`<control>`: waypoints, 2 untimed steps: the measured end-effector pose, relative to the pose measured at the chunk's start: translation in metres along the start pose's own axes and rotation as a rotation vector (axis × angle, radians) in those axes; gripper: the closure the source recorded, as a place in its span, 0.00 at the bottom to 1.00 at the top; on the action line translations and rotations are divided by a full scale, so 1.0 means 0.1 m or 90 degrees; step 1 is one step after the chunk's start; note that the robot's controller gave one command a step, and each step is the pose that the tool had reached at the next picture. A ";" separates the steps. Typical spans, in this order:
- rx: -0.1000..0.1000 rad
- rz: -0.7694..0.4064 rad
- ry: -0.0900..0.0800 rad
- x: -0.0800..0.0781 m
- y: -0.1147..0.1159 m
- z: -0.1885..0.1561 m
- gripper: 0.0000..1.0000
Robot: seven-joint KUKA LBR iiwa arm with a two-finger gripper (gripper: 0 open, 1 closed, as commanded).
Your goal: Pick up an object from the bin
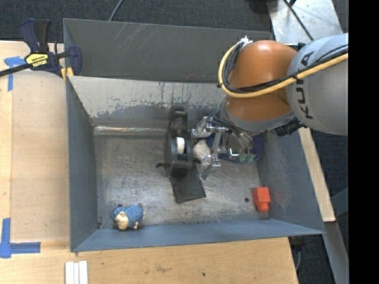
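Note:
My gripper point(206, 146) hangs low over the middle of the bin, just right of a black tape-dispenser-like thing point(179, 158) that lies lengthwise on the floor. Its metal fingers stand apart, one toward the back wall and one toward the front. A small whitish lump point(199, 152) lies between them, and neither finger visibly presses on it. A green and blue thing point(247, 155) peeks out right of the gripper, partly hidden under the arm.
An orange block point(261, 198) rests near the front right corner. A small blue and white soft toy point(128, 216) lies at the front left. The arm's orange dome covers the back right part of the bin.

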State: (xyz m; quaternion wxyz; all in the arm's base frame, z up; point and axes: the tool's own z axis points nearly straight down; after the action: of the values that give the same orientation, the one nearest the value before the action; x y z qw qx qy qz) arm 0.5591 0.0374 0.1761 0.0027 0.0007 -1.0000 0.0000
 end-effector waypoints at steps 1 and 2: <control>0.000 0.151 -0.005 -0.23 -0.08 1.03 0.00; -0.002 0.150 -0.013 -0.26 -0.07 0.99 1.00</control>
State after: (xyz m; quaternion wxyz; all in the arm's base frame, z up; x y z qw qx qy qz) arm 0.5850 0.0302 0.0771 -0.0079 -0.1170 -0.9931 -0.0011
